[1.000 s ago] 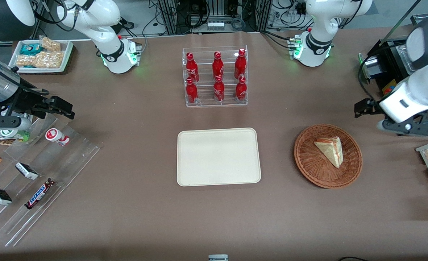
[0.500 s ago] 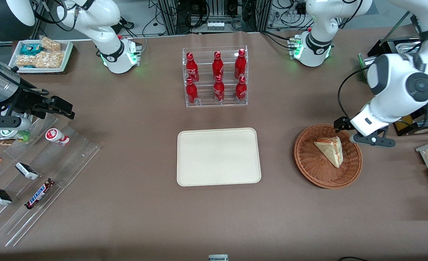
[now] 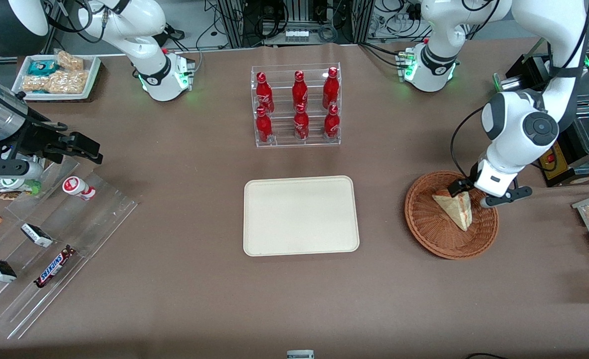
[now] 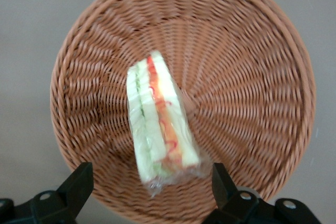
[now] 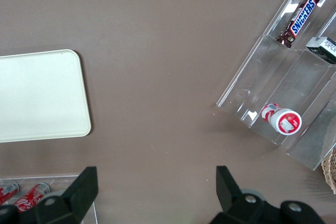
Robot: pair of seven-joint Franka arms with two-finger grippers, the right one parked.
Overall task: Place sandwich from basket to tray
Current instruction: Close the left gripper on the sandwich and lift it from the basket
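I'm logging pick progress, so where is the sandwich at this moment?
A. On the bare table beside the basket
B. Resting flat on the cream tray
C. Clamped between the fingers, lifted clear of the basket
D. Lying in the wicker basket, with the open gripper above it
D: the sandwich lies on the weave of the basket, and the gripper hangs over it with fingers spread on either side, not touching; the tray holds nothing.

Brown table (image 3: 184, 299), cream tray (image 3: 301, 215), wicker basket (image 3: 431, 229), bottle rack (image 3: 296, 105), tool (image 3: 474, 195) over basket
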